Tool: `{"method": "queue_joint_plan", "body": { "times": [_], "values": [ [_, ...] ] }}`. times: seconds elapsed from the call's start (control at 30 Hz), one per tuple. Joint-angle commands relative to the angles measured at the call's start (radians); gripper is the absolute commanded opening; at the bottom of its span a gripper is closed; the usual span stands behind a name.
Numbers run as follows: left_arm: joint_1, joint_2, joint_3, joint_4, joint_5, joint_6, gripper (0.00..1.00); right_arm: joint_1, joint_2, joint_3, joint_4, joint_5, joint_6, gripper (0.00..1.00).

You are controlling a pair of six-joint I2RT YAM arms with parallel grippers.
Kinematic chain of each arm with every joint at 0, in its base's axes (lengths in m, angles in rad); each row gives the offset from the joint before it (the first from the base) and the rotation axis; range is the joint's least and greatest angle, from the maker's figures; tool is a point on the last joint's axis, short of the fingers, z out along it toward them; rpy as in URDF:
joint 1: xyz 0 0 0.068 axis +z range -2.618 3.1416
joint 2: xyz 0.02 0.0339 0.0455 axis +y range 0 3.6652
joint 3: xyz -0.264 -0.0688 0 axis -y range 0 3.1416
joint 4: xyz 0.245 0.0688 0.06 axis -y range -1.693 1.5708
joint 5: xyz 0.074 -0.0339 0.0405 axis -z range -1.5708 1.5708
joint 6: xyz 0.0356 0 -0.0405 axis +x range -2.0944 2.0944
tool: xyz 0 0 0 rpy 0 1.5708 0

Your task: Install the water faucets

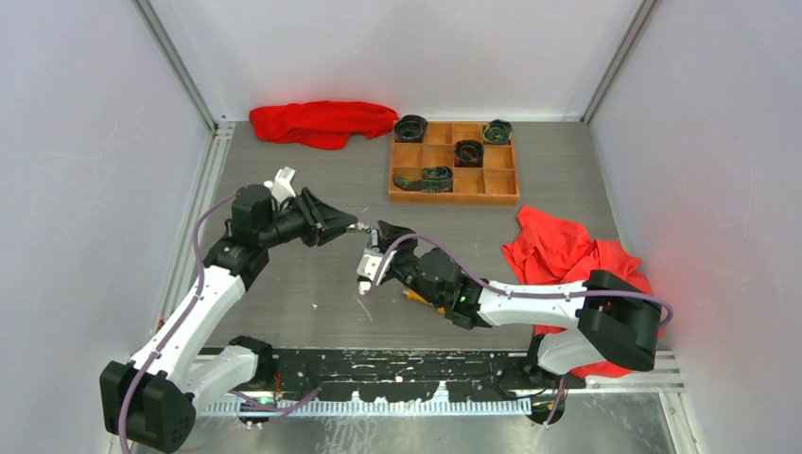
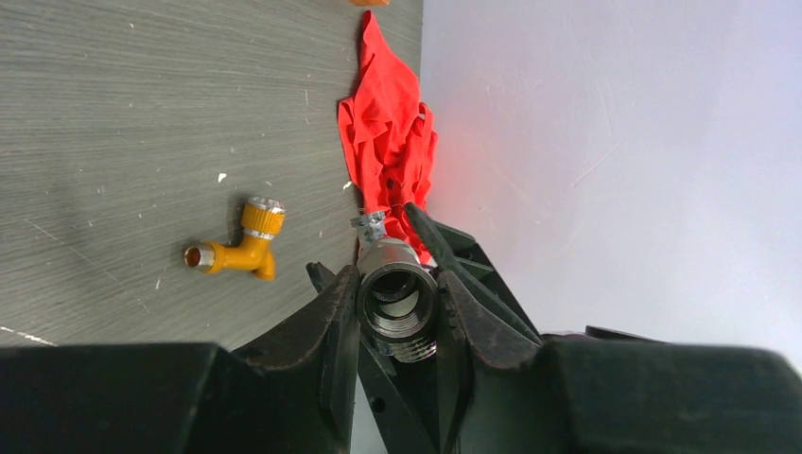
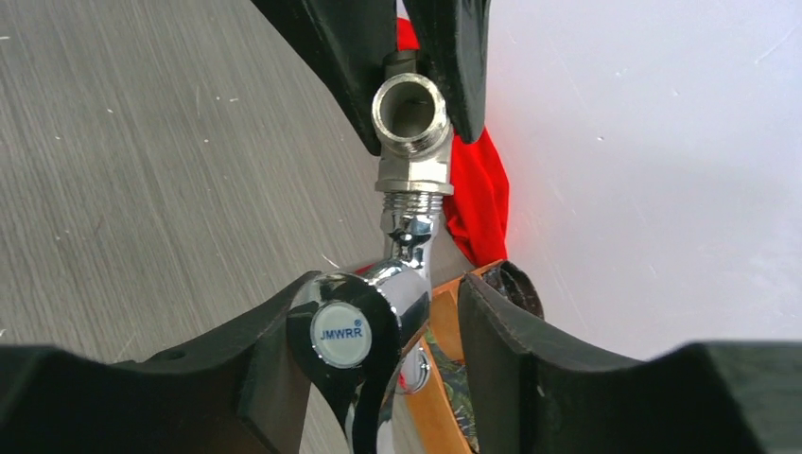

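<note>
The left hand (image 2: 392, 284) is pinching the silver faucet (image 3: 411, 161); the right hand (image 3: 392, 284) is sitting half-spread around its handle (image 3: 342, 333) (one side apart) and should centre before squeezing.

Silver faucet (image 3: 409, 165): shiny chrome body with a threaded, open, tube-like end and a round handle cap printed "JMWRR". It is off the table (image 2: 113, 113) at mid-table, left of centre. The threaded end is clamped between the left gripper (image 2: 397, 303) fingers. The handle end sits between the right gripper (image 3: 378, 331) fingers, one finger against the cap, with a gap on the other side.

Orange-yellow faucet (image 2: 236, 248): bent spout, silver knurled collar. It lies on its side on the table, near of centre, untouched and apart from the silver one.
</note>
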Motion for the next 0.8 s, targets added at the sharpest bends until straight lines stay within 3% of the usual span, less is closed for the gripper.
{"method": "queue_joint_plan", "body": {
  "times": [0.0, 0.1, 0.33, 0.53, 0.77],
  "values": [
    [0.005, -0.013, 0.034, 0.091, 0.044, -0.023, 0.0, -0.023, -0.002, 0.046, 0.047, -0.065, 0.074, 0.54],
    [0.004, -0.009, 0.034, 0.094, 0.052, -0.022, 0.0, -0.044, -0.022, 0.059, 0.002, -0.142, 0.147, 0.43],
    [0.004, 0.002, 0.036, 0.106, 0.083, -0.023, 0.0, -0.121, -0.094, 0.135, -0.197, -0.419, 0.449, 0.33],
    [0.005, -0.009, 0.012, 0.13, 0.083, -0.038, 0.0, -0.182, -0.083, 0.148, -0.182, -0.48, 0.627, 0.23],
    [0.01, -0.028, 0.026, 0.084, 0.076, 0.001, 0.0, -0.196, -0.099, 0.146, -0.209, -0.488, 0.652, 0.13]
  ]
}}
